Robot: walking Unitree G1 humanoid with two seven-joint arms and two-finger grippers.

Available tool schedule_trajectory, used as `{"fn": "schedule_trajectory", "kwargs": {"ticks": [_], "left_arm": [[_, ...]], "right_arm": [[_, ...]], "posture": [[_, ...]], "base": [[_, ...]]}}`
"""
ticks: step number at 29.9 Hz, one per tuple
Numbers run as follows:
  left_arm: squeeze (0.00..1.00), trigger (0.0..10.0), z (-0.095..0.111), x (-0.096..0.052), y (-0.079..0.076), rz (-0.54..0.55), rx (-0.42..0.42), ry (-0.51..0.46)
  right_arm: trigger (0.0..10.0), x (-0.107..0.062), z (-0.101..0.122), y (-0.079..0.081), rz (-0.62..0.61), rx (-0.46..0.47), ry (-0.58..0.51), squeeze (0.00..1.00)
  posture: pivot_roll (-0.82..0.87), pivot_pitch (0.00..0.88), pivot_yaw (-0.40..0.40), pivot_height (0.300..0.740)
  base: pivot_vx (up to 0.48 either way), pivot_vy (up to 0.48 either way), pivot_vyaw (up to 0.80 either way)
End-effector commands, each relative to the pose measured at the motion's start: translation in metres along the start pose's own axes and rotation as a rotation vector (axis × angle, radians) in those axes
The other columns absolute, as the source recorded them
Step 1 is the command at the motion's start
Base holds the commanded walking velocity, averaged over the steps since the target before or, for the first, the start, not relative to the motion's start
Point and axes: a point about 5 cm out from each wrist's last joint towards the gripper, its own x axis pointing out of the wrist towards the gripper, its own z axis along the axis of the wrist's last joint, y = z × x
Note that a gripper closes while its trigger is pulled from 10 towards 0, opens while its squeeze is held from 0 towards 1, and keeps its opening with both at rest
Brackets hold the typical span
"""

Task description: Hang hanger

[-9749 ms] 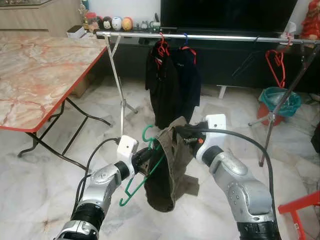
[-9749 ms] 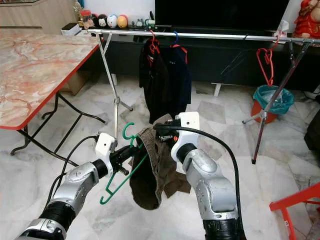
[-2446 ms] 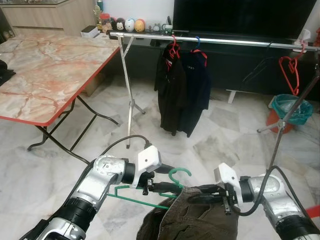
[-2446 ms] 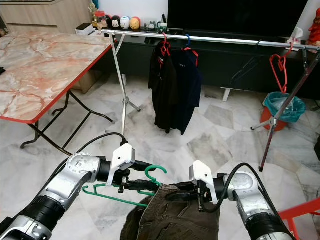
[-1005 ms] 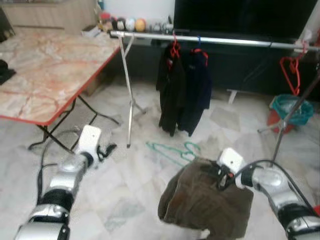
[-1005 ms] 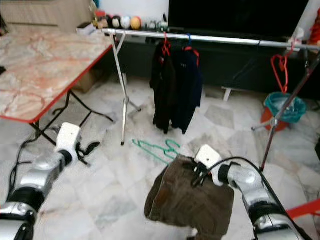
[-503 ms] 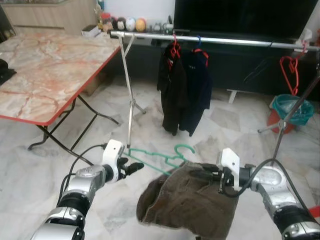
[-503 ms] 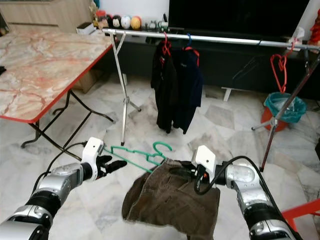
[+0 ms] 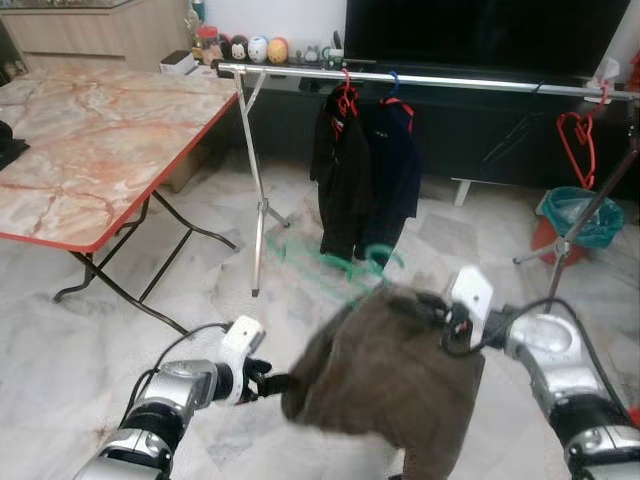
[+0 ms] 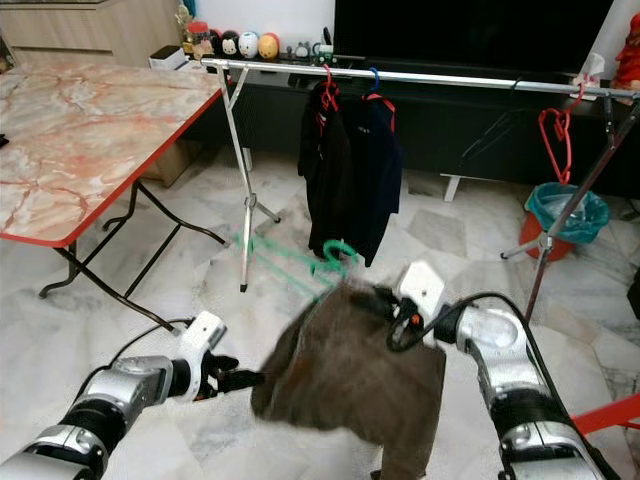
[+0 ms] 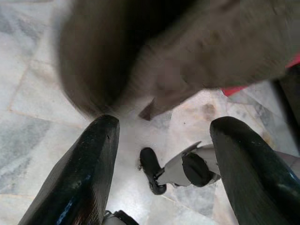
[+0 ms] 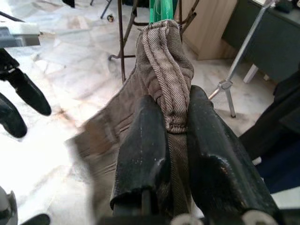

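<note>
**A:** Where's the hanger?

**B:** The green hanger (image 10: 300,258) is in mid-air, blurred, its hook just above the top edge of the brown trousers (image 10: 350,370). I can't tell if it's threaded into the cloth or only beside it. It's well short of the clothes rail (image 10: 420,76).

**A:** Right side?

**B:** My right gripper (image 12: 165,136) is clamped on the trousers' waistband; the wrist view shows both fingers pinching the folded ribbed edge. The trousers hang from it as a wide brown sheet, smeared with motion.

**A:** Left?

**B:** My left gripper (image 10: 240,379) is in mid-air, well above the marble floor (image 10: 200,290), with its tip just beside the lower left corner of the trousers. Its fingers (image 11: 84,173) are spread wide with nothing between them; the cloth sits past the tips.

**A:** Surroundings?

**B:** Two dark garments (image 10: 345,170) hang on red and blue hangers on the rail ahead. An empty red hanger (image 10: 553,130) hangs near the rail's far right end, above a teal bin (image 10: 565,205). A marble-top folding table (image 10: 90,130) stands on the left.
</note>
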Motion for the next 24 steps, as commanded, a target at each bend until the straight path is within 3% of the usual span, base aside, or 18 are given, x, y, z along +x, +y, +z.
{"fn": "schedule_trajectory", "kwargs": {"ticks": [1,7,16,18,24], "left_arm": [[0.0,10.0,-0.009,0.002,-0.001,-0.006,0.001,0.05],[0.0,10.0,-0.007,0.002,0.005,0.071,-0.011,0.019],[0.0,10.0,-0.004,-0.002,0.015,0.196,-0.106,-0.045],[0.0,10.0,-0.003,-0.002,0.016,0.203,-0.154,-0.083],[0.0,10.0,-0.007,-0.001,0.014,0.188,-0.152,-0.054]], "right_arm": [[10.0,0.006,0.015,-0.002,0.001,-0.03,-0.075,0.0],[10.0,0.01,0.019,0.006,0.074,-0.024,-0.114,0.0],[10.0,0.007,0.016,0.009,0.101,-0.008,-0.11,0.0],[10.0,0.007,0.016,0.01,0.109,-0.007,-0.11,0.0],[10.0,0.008,0.017,0.009,0.098,-0.01,-0.109,0.0]], "posture": [[0.09,0.0,0.0,0.74],[0.09,0.0,-0.001,0.74],[0.08,0.0,-0.002,0.74],[0.08,0.0,-0.002,0.74],[0.08,0.0,-0.003,0.74]], "base": [[0.0,0.0,0.0],[0.0,0.0,0.0],[0.0,0.0,0.0],[0.0,0.0,0.0],[0.0,0.0,0.0]]}}
